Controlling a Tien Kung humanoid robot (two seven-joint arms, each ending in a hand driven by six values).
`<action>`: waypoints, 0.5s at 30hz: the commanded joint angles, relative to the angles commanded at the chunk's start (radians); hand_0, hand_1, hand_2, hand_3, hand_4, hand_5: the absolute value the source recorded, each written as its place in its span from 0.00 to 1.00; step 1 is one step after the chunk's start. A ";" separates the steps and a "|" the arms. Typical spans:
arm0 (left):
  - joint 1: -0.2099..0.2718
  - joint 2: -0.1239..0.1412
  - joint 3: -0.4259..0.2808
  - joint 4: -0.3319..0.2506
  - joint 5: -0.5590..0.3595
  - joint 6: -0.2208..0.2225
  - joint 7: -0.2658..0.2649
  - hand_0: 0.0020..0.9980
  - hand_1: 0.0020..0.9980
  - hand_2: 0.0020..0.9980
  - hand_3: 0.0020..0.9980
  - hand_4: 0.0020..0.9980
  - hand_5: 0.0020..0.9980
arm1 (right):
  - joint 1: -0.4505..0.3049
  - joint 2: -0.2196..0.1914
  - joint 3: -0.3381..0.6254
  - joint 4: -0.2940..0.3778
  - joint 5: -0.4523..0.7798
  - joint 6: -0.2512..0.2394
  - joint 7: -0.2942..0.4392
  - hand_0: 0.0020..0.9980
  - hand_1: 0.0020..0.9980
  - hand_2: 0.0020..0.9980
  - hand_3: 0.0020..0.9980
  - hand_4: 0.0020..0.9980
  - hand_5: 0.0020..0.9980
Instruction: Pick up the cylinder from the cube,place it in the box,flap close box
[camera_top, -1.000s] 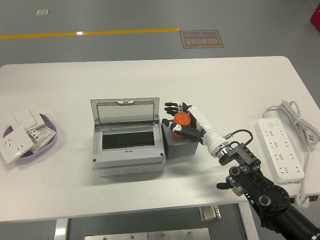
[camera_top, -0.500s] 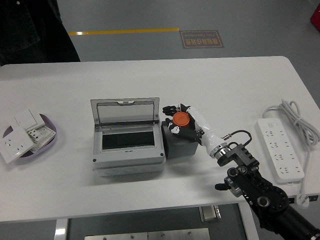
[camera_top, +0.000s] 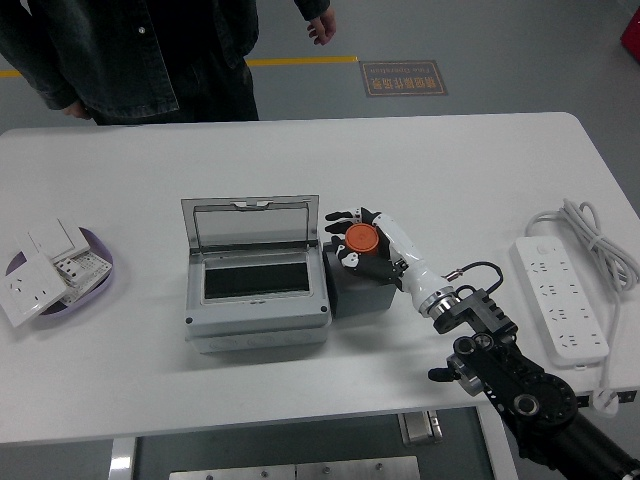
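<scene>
An orange cylinder (camera_top: 361, 237) stands on a black cube (camera_top: 362, 287) just right of the grey box (camera_top: 256, 318). The box's clear lid (camera_top: 251, 226) stands upright and open, its dark inside showing. My right hand (camera_top: 356, 241) reaches in from the lower right, its white and black fingers (camera_top: 344, 215) curled around the cylinder, thumb on the near side. The cylinder still looks to be resting on the cube's top. My left arm is out of view.
A purple dish (camera_top: 105, 277) of white switch plates (camera_top: 40, 275) sits at the left edge. A white power strip (camera_top: 558, 296) with its coiled cord (camera_top: 592, 233) lies at the right. A person in dark clothes (camera_top: 150, 50) stands behind the far edge, hands hanging down.
A person has walked in along the far side from the left. My right hand has shifted slightly left and closed in more tightly around the cylinder.
</scene>
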 joint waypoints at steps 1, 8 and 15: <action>0.000 0.000 0.000 0.000 0.000 0.000 0.000 0.64 0.68 0.68 0.74 0.82 0.32 | 0.000 0.000 0.002 0.002 0.002 0.000 0.001 0.75 0.62 0.54 0.48 0.05 0.00; 0.001 -0.001 -0.002 0.000 0.001 0.001 -0.001 0.64 0.68 0.68 0.74 0.82 0.32 | 0.000 0.002 0.008 0.012 0.017 0.004 0.006 0.67 0.58 0.51 0.41 0.08 0.00; 0.002 -0.002 -0.003 0.000 0.000 0.002 -0.003 0.64 0.68 0.68 0.74 0.82 0.32 | -0.011 0.002 0.021 0.064 0.029 -0.003 0.003 0.67 0.59 0.50 0.41 0.09 0.00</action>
